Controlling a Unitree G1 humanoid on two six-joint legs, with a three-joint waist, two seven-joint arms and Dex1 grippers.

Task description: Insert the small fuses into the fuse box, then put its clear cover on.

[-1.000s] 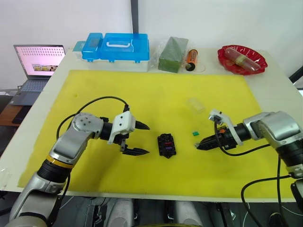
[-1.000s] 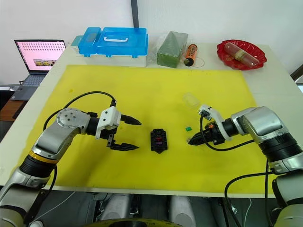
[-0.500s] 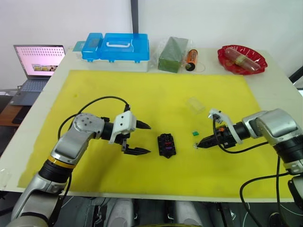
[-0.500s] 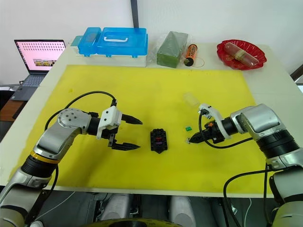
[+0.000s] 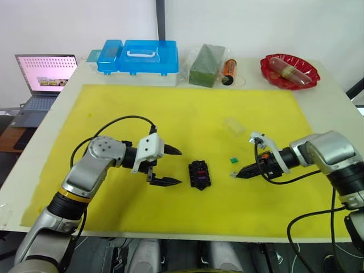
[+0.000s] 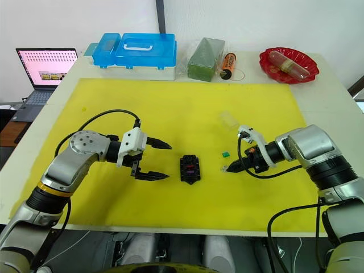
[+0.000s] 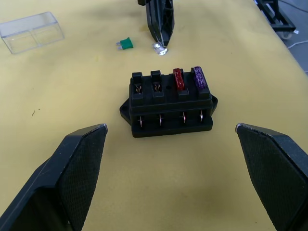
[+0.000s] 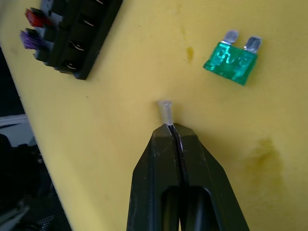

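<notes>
Since a second ago your right gripper (image 8: 172, 127) has closed; your left gripper (image 5: 166, 166) has barely shifted and nothing on the mat has moved. Right jaws are closed, pinching a clear fuse (image 8: 166, 111) by one end, most of it sticking out past the tips. Left jaws are wide open, empty, hovering just beside the box on its left.

The fuse box sits mid-mat on the yellow mat (image 5: 187, 108), between the two grippers. A red fuse (image 7: 178, 79) and a purple fuse (image 7: 198, 78) are already seated; the two slots beside them look empty. A green fuse (image 8: 231, 57) lies flat on the mat, blades up-slope, near the right tips. The clear cover (image 7: 32, 32) lies further back on the mat, apart from the box.

Handling, my read: the fuses are tiny, stiff and feather-light with slick plastic, so they will twist or pop out of a shallow pinch. Take them across the plastic head, blades left free. The cover is thin, rigid and hard to see; grip its long sides. The box is light and may slide when you press, so brace it with the left.
</notes>
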